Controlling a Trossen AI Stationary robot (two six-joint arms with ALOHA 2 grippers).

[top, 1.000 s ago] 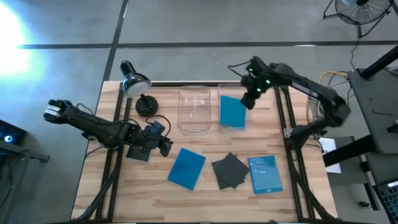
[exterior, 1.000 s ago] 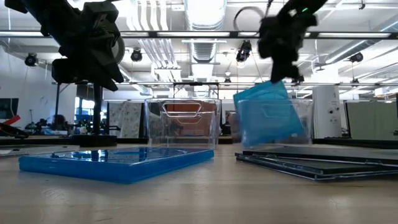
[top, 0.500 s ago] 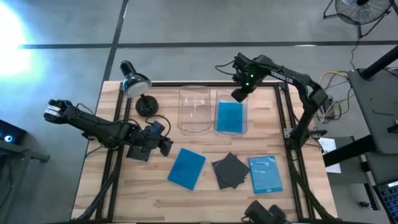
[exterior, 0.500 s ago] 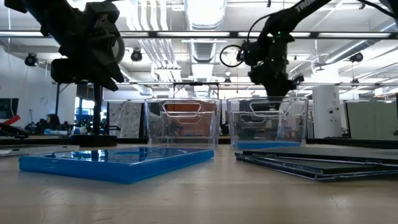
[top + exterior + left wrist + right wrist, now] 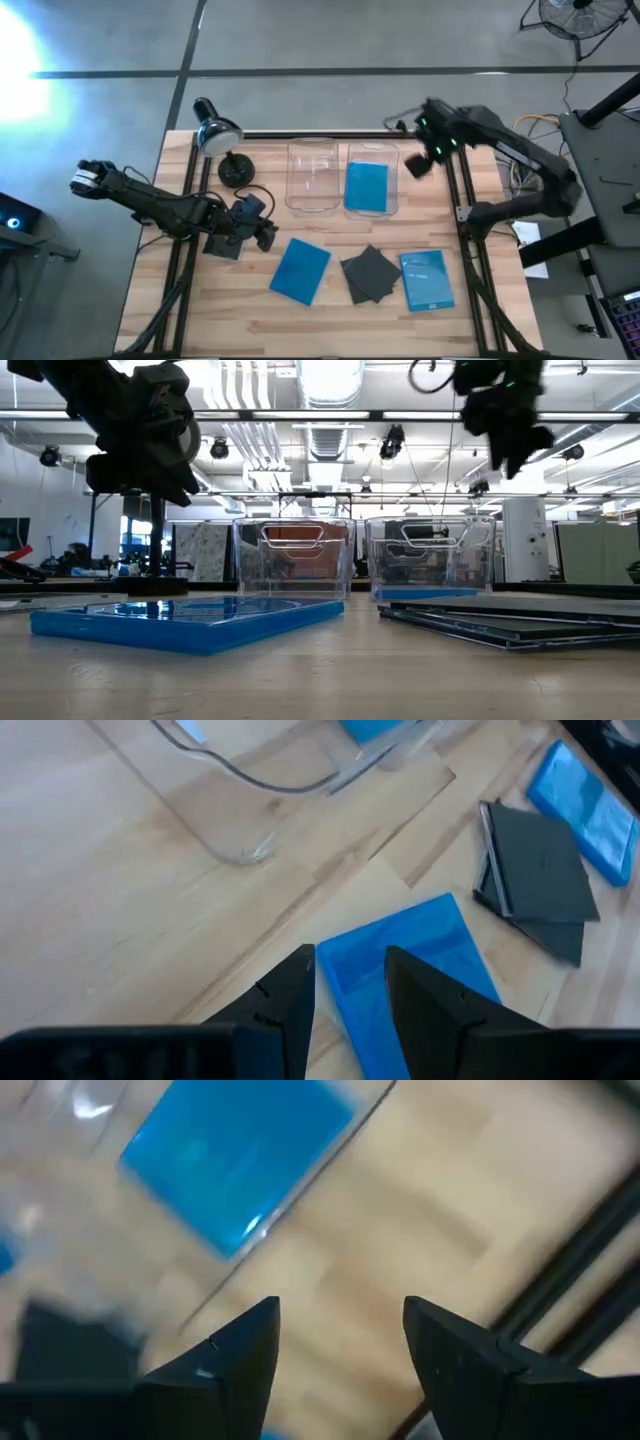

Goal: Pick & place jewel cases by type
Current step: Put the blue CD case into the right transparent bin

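With one blue jewel case (image 5: 366,187) lying flat in the right clear bin (image 5: 393,170), the right gripper (image 5: 420,163) hung beside it, fingers apart and empty, best sent next to the blue case (image 5: 427,279) near the dark cases (image 5: 369,272); the left gripper (image 5: 262,228) waited, slightly parted, near another blue case (image 5: 300,270).

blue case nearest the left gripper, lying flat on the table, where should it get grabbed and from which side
Judging by its pose, the blue case lies flat on the wooden table with no neighbour touching it. Probably best to come from above and pinch two opposite thin edges, since its broad face gives nothing to hold. The left gripper, open, is close to its upper left edge; the dark cases lie apart.
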